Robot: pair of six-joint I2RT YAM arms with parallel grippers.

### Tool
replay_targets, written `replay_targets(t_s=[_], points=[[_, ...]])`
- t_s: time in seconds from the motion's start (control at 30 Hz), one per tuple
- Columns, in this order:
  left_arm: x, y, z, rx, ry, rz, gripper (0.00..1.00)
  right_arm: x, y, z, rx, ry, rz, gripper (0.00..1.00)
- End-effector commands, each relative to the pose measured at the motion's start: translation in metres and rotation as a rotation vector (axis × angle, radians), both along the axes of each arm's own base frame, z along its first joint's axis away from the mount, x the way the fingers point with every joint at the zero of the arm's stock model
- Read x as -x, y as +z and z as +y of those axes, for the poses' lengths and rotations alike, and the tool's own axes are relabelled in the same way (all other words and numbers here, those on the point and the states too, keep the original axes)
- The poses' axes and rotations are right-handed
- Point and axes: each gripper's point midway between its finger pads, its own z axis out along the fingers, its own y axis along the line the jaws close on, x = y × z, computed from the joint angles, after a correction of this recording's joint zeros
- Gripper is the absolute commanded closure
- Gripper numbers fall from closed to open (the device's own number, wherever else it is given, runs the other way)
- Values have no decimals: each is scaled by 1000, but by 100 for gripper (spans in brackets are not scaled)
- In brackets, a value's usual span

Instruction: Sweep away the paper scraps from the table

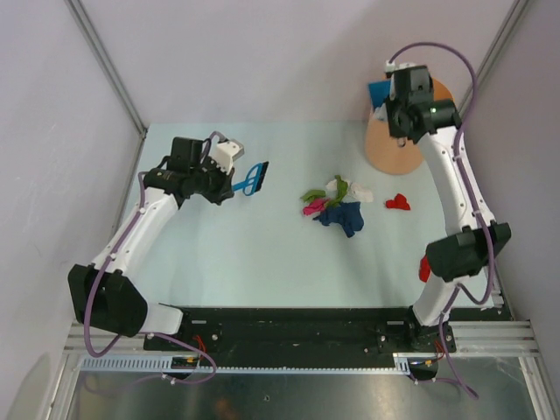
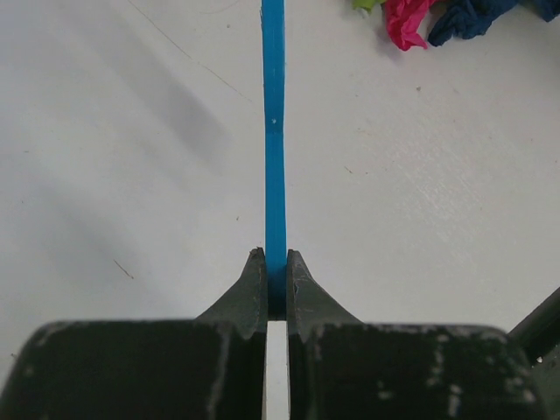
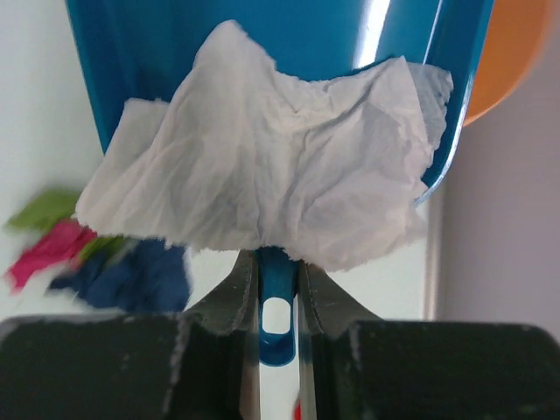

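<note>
While the right gripper (image 3: 276, 262) is clamped tight on the handle of the blue dustpan (image 3: 175, 52), a crumpled white sheet (image 3: 271, 175) lies loose in the pan and hangs over its near lip. The pan is held up at the far right corner, over or just beside the orange bowl (image 1: 385, 153); I cannot tell which. If the pan tips on the wrong side, I think the sheet will slide off and land on the table (image 1: 219, 254) again.

The left gripper (image 2: 275, 262) is closed firmly on a thin blue tool (image 2: 274, 131), which points toward the paper scraps (image 1: 332, 206) but is well apart from them. A fast or badly aimed stroke could scatter the pile instead of gathering it, and there is no pan beside the pile to catch anything.

I count two arms, one dustpan, one blue tool and one bowl. In the middle of the table lie two white wads (image 1: 337, 185), two green pieces (image 1: 311, 194), one pink wad (image 1: 312, 209) and one dark blue wad (image 1: 343, 216), touching each other. One red wad (image 1: 399, 202) lies alone to the right and may be missed. A second red bit (image 1: 424, 268) shows near the right arm, half hidden.
</note>
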Motion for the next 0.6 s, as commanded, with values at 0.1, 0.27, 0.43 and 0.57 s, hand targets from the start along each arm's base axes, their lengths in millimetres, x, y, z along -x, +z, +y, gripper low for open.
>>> replay_targets(t_s=[0.1, 0.27, 0.43, 0.57], points=[[5, -10, -4, 14, -20, 25, 100, -79, 74, -96, 499, -74, -217, 100], [3, -10, -4, 13, -23, 22, 100, -104, 95, -138, 898, -84, -208, 100], [1, -14, -4, 7, -31, 31, 100, -106, 121, -168, 1311, -90, -116, 100], [2, -16, -5, 4, -37, 33, 100, -106, 115, -166, 1578, 67, -86, 100]])
